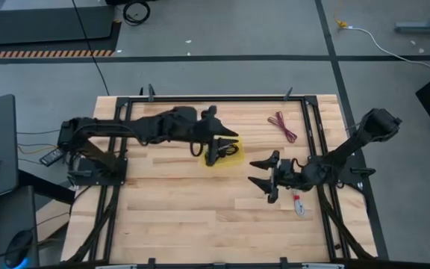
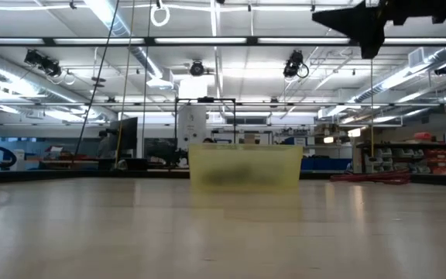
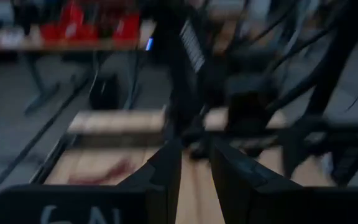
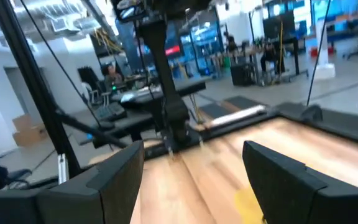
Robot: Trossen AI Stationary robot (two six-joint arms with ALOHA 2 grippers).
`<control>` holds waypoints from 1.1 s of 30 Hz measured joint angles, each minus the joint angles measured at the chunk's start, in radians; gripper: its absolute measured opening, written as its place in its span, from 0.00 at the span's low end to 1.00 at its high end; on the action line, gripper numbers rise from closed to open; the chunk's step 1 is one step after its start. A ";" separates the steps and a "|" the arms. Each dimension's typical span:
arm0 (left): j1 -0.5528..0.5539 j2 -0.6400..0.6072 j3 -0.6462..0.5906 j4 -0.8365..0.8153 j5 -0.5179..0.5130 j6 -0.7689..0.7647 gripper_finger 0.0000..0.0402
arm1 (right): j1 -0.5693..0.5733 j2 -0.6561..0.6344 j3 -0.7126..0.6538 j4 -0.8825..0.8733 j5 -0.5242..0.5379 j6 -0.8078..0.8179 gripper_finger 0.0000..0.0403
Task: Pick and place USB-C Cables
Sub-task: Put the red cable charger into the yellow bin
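USB-C cables: the dark red one [image 1: 282, 125] lies bundled up on the bench [image 1: 178, 209], long axis diagonal toward the far right corner. White one with a red band [image 1: 298, 204] lies beside the right claw [image 1: 262, 172], which is spread wide. Left claw [image 1: 216, 152] sits over the yellow bin [image 1: 234, 158]; can't tell its grip.

We find the bin [image 1: 226, 158] mid-table, one cable bundle [image 1: 282, 126] on the table [image 1: 178, 209] to its far right. Another bundle [image 1: 298, 205] lies at the bin's near right.

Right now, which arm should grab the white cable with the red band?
The right arm, probably. Its open end effector sits close beside the white cable, while the left end effector is over the yellow bin, farther away.
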 joint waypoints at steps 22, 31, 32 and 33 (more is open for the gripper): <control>0.056 -0.424 -0.750 0.566 0.012 -0.161 0.21 | 0.029 -0.231 0.000 -0.211 0.270 -0.123 0.69; 0.019 -0.546 -1.019 0.703 -0.067 -0.206 0.21 | -0.120 -0.320 0.079 -0.438 0.178 -0.080 0.63; 0.014 -0.550 -1.046 0.734 -0.071 -0.209 0.21 | -0.145 -0.324 0.107 -0.487 0.157 -0.079 0.63; 0.010 -0.550 -1.068 0.772 -0.070 -0.214 0.21 | -0.173 -0.326 0.142 -0.551 0.137 -0.079 0.62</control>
